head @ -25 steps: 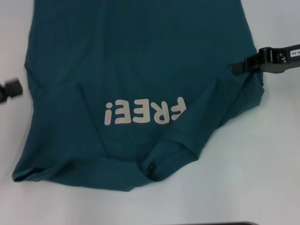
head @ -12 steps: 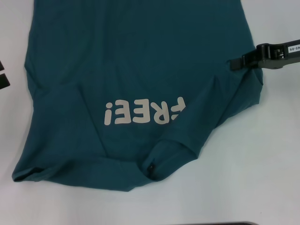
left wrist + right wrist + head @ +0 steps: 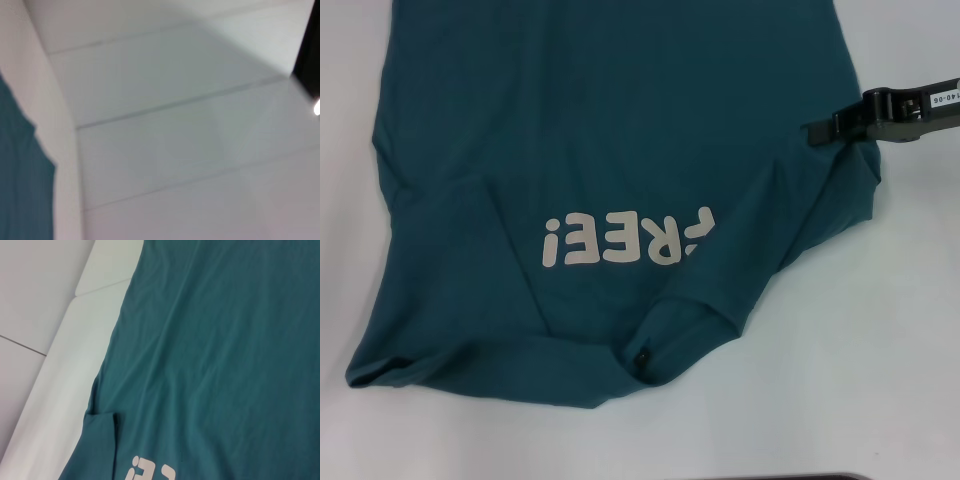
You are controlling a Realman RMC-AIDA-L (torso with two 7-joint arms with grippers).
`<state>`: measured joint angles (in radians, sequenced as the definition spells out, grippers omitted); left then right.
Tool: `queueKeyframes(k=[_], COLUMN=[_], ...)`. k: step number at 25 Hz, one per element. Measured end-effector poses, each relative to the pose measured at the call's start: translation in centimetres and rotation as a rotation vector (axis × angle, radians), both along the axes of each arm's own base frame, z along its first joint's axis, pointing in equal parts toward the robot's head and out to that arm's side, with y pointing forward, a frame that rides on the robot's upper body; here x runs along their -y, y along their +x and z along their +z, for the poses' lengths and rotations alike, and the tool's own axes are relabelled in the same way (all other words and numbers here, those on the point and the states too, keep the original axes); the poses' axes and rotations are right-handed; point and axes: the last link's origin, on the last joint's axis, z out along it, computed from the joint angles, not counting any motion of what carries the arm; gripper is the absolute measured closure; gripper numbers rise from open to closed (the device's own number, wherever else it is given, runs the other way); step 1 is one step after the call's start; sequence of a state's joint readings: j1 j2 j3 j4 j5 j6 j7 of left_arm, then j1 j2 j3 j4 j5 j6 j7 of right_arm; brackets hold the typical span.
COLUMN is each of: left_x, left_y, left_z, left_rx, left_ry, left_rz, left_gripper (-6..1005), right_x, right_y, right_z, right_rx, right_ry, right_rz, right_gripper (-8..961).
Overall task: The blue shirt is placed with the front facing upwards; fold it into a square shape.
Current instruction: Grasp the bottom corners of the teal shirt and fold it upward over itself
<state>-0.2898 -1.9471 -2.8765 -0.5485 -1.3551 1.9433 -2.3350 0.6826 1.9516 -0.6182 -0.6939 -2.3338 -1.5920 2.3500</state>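
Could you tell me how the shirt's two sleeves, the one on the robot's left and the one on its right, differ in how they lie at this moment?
The left sleeve lies folded in against the shirt's body, with no gripper near it; the left gripper is out of the head view. The right sleeve is folded inward over the blue shirt, partly covering the lettering, and the right gripper sits at the shirt's edge just above it. Both lie flat and show creases.

light: bright, even | shadows: soft | left wrist view: blurred (soft-edged)
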Motion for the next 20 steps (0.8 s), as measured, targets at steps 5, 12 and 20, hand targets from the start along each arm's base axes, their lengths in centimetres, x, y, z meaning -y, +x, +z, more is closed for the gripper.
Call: queueKeyframes(k=[5, 12, 20], left_x=[1.1, 4.2, 6.5], left_y=[-0.1, -2.5, -3.7], left_z=[-0.3, -0.3, -1.8], left_rx=[0.096, -0.015, -0.061], left_ry=[-0.087, -0.404, -0.628], left_rz=[0.010, 0.227, 0.350], left_gripper=[90, 116, 122], right_x=[0.0, -0.1, -0.4], right_y=[0.0, -0.1, -0.2], right_z=[0.0, 0.2, 0.2], right_rx=[0.001, 0.013, 0.032], right_ry=[0.000, -0.001, -0.004], right_rz=[0.002, 0.010, 0.018], right_gripper=[933, 933, 933])
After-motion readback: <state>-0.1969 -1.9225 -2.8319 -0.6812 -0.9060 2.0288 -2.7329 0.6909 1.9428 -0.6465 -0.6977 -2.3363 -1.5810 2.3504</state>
